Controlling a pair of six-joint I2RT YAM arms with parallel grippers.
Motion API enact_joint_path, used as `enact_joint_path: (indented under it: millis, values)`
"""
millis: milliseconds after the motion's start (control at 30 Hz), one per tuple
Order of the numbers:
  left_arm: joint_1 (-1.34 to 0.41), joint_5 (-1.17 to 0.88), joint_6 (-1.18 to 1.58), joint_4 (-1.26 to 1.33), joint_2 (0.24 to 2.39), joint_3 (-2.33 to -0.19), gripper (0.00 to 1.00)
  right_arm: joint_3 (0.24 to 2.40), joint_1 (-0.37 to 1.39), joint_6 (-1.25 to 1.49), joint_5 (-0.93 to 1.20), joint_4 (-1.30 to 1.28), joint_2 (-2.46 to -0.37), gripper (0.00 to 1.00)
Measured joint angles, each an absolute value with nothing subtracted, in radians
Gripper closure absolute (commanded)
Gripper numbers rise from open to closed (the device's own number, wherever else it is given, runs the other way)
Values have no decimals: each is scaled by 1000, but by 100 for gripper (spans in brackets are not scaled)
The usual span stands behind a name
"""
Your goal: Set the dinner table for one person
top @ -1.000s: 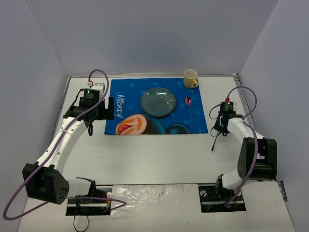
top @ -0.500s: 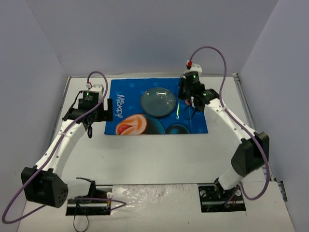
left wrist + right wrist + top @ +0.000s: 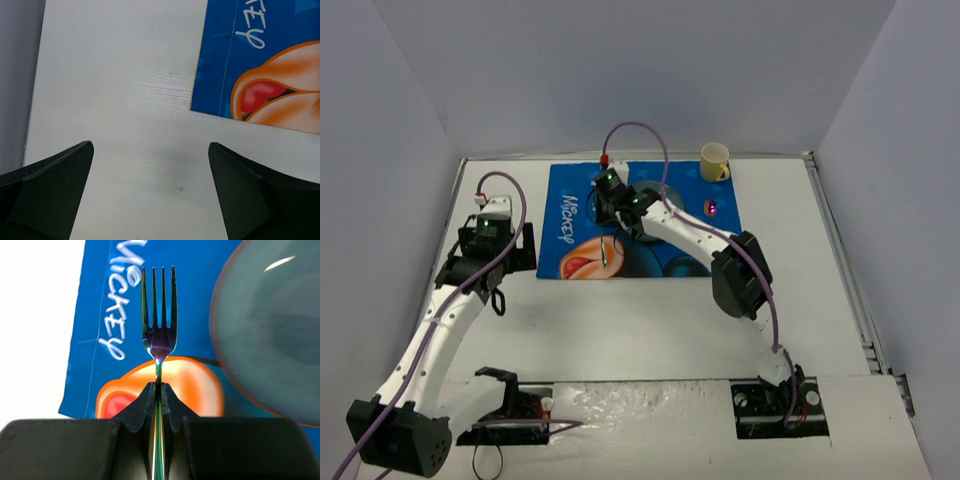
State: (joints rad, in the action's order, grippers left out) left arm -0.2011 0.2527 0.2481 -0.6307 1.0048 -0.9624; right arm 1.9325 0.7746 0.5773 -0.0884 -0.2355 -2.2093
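Fork-placing step, as judged from the layout. The right gripper (image 3: pixel 158 390), clamped on the handle of the fork (image 3: pixel 159 330), holds it tines forward above the placemat (image 3: pixel 690 262), just left of the plate (image 3: pixel 270 335). The next move probably calls for lowering the fork flat onto the strip of mat left of the plate, parallel to the plate's rim, then releasing. That strip looks narrow: the plate's rim bounds it on one side, the mat's left edge on the other. The left gripper (image 3: pixel 150 155), fingers apart and holding nothing, hangs further left of the plate, past the mat's corner. The dinner table (image 3: pixel 650 320) carries mat and plate and extends well beyond the plate on every side
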Motion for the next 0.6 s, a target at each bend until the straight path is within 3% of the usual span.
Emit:
enact_joint_path:
  millis: [600]
  values:
    - [-188,289,248,-624,1000,-938,3,2049,827,726,-90,-167,-2435,100]
